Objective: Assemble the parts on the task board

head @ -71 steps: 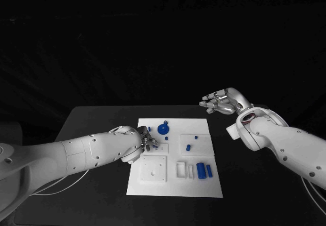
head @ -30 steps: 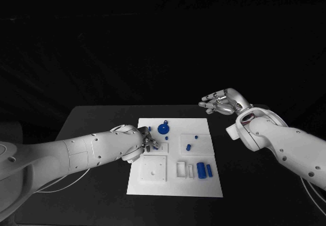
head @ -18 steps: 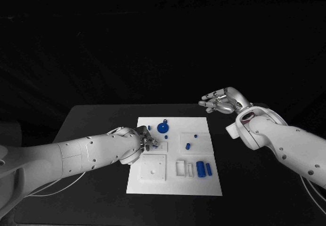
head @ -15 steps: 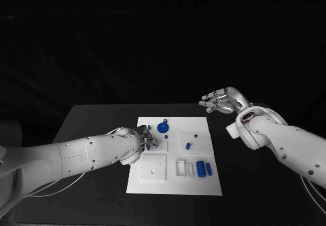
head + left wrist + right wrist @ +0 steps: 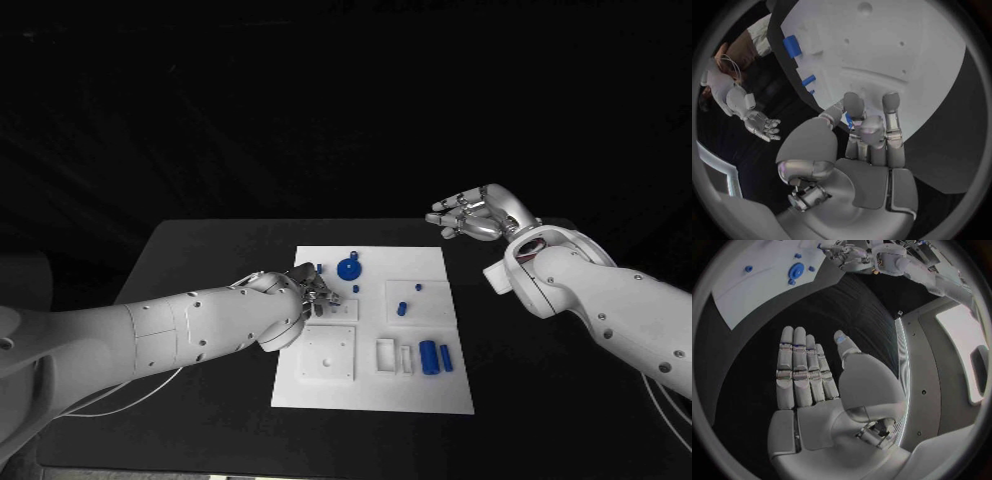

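Task board [image 5: 368, 395]: white plate lying flat mid-table [image 5: 202, 250], long axis running away from the robot.

Left hand [image 5: 307, 291] sits over the board's left edge, about halfway up its length. Left wrist view: fingers [image 5: 852, 107] curled in, a small blue part [image 5: 848, 121] pinched between thumb and fingertips, close above the white surface. Too little of that part shows to tell its long axis.

Right hand [image 5: 472, 216] is raised off the board, past its far right corner. Right wrist view: palm flat, fingers [image 5: 799, 365] straight and side by side, thumb apart, holding nothing.

On the board:
- round blue disc [image 5: 348, 269] near the far end, flat.
- blue cylinder [image 5: 428, 357] in the near right area, lying down, long axis along the board's length.
- slimmer blue peg [image 5: 447, 358] just beside it, parallel.
- short blue piece [image 5: 404, 307] in a raised square mid-board.
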Robot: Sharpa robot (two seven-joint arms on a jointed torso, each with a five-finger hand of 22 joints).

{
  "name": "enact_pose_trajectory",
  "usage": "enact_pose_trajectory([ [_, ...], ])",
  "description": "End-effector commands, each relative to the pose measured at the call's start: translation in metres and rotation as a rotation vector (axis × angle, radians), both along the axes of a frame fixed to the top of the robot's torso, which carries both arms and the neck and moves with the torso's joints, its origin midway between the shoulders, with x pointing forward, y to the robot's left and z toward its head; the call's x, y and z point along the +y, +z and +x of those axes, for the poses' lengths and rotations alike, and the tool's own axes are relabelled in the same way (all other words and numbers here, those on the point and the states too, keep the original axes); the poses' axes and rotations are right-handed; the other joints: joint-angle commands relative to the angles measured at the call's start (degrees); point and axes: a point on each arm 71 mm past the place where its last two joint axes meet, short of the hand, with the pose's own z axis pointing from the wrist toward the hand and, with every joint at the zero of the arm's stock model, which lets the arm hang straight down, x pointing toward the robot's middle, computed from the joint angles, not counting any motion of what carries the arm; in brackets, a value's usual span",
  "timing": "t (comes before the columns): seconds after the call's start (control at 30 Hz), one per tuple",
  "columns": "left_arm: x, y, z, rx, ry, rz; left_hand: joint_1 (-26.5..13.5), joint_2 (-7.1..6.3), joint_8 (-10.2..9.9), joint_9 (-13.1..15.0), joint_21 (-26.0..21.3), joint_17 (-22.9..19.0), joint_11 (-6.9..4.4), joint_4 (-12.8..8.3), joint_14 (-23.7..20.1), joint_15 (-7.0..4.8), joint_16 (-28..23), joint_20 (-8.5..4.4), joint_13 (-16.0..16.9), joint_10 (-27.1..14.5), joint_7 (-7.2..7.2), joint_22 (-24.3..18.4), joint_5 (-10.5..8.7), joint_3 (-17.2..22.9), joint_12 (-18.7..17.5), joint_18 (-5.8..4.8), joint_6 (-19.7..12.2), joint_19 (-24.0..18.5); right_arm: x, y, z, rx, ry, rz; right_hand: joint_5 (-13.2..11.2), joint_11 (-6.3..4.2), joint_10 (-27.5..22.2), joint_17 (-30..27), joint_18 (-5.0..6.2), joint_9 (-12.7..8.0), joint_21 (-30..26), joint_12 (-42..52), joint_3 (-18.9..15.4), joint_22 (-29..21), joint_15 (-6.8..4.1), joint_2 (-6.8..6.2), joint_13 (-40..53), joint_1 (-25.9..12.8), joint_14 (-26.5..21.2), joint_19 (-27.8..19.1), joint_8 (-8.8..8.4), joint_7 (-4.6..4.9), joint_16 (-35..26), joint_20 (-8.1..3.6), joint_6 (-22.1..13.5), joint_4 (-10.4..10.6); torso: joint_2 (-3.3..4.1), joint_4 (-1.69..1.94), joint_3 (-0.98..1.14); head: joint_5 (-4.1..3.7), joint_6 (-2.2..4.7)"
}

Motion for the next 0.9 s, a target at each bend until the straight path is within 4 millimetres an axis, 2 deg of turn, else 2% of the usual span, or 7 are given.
enact_pose_trajectory([
  [0.03,0.0,-0.001,0.0,-0.022,0.007,-0.004,0.4,0.66,0.3,24.1,0.4,0.1,-1.39,-0.1,0.3,-0.29,0.3,-0.1,0.0,1.4,-7.42,1.0,0.17,0.4,0.3,-0.86,13.1,0.1,0.001,0.0,-0.001,-0.001,0.016,-0.002,0.3,0.09,-0.5,-0.1,-0.38,0.0,0.0,-0.1,0.0,0.0,-0.15,-0.59,-0.1,-0.1,-0.4,-0.4,-0.05,-0.02,-0.1,-0.09,-0.3,0.2,0.03,-0.09,-0.02,0.12,-0.07],
  [0.23,0.003,-0.006,0.0,-0.008,0.017,0.007,0.4,0.66,0.3,24.1,0.4,0.1,-1.39,-0.1,0.3,-0.29,0.3,-0.1,0.0,1.4,-7.42,1.0,0.17,0.4,0.3,-0.86,13.1,0.1,0.001,0.0,-0.001,0.0,0.015,-0.002,0.3,0.09,-0.5,-0.1,-0.38,0.0,0.0,-0.1,0.0,0.0,-0.15,-0.59,-0.1,-0.1,-0.4,-0.4,-0.05,-0.02,-0.1,-0.09,-0.3,0.2,0.04,-0.16,0.0,0.13,-0.22],
  [0.33,0.004,-0.009,0.0,0.0,0.018,0.012,-0.1,0.69,0.5,24.5,0.5,1.0,-1.37,-0.2,0.4,-0.24,0.8,-0.03,0.4,1.4,-7.48,1.1,1.55,0.8,0.8,-0.82,13.3,0.0,0.0,0.0,-0.001,0.001,0.016,-0.002,0.3,0.09,-0.5,-0.1,-0.38,0.0,0.0,-0.1,0.0,0.0,-0.15,-0.59,-0.1,-0.1,-0.4,-0.4,-0.05,-0.02,-0.1,-0.09,-0.3,0.2,0.07,-0.12,-0.07,0.15,-0.24],
  [0.67,0.004,-0.016,-0.001,0.02,0.01,0.024,-0.2,0.56,0.5,24.7,0.6,1.0,-1.3,-0.7,0.3,-0.2,0.9,0.02,0.5,1.4,-7.46,1.1,1.82,1.0,0.9,-0.75,13.2,0.0,0.0,0.0,-0.001,0.001,0.016,-0.002,0.3,0.09,-0.5,-0.1,-0.37,0.0,0.0,-0.1,0.0,0.0,-0.17,-0.56,-0.1,-0.1,-0.4,-0.4,-0.06,-0.02,-0.1,-0.1,-0.3,0.3,0.05,-0.15,-0.14,0.04,-0.56],
  [0.9,0.003,-0.018,-0.002,0.038,-0.001,0.031,-0.2,0.52,0.5,24.8,0.6,1.0,-1.29,-0.8,0.3,-0.19,0.9,0.04,0.5,1.4,-7.45,1.1,1.91,1.0,0.9,-0.74,13.2,-0.1,0.0,0.0,-0.001,0.001,0.016,-0.002,0.3,0.09,-0.5,-0.1,-0.37,0.0,0.0,-0.1,0.0,0.0,-0.17,-0.56,-0.1,-0.1,-0.4,-0.4,-0.06,-0.02,-0.1,-0.1,-0.3,0.3,0.01,-0.11,-0.1,-0.05,-0.69],
])
